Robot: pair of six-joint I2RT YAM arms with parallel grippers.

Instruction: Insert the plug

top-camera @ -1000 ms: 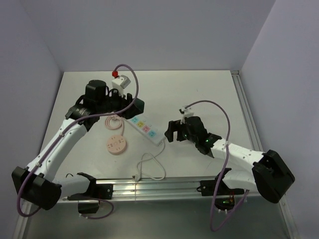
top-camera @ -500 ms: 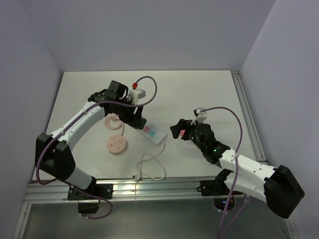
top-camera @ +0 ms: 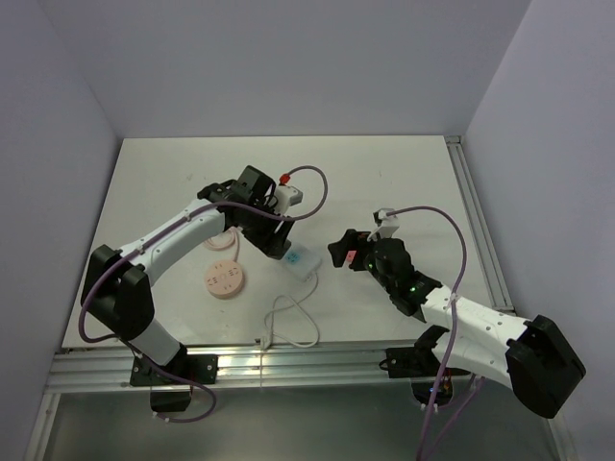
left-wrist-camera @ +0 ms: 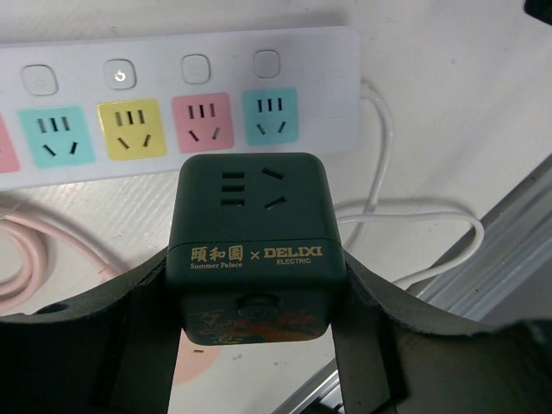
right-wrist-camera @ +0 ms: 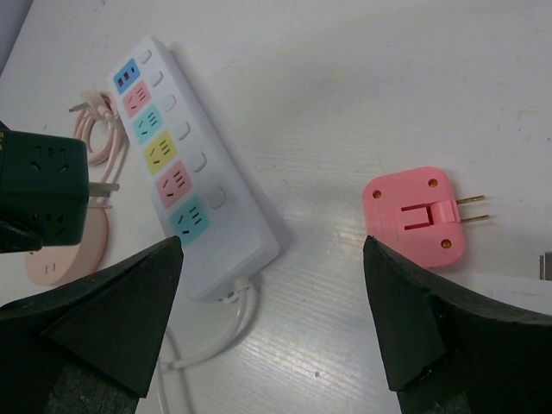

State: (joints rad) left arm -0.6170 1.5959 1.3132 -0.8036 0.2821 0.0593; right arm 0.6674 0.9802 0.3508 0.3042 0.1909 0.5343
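fingers (left-wrist-camera: 366,336) (left arm (top-camera: 183,230)) around cube plug (left-wrist-camera: 254,233), above power strip (left-wrist-camera: 323,52)

From above, my left arm (top-camera: 183,230) covers most of the white multi-socket power strip (top-camera: 306,260); only its near end shows. At my left wrist that strip runs off the left edge, and the dark green cube-shaped plastic adapter (left-wrist-camera: 254,224) hides its own prongs; the gold pattern low on it is blurred. My right gripper (right-wrist-camera: 272,246) covers part of the pink square plug (right-wrist-camera: 62,257)
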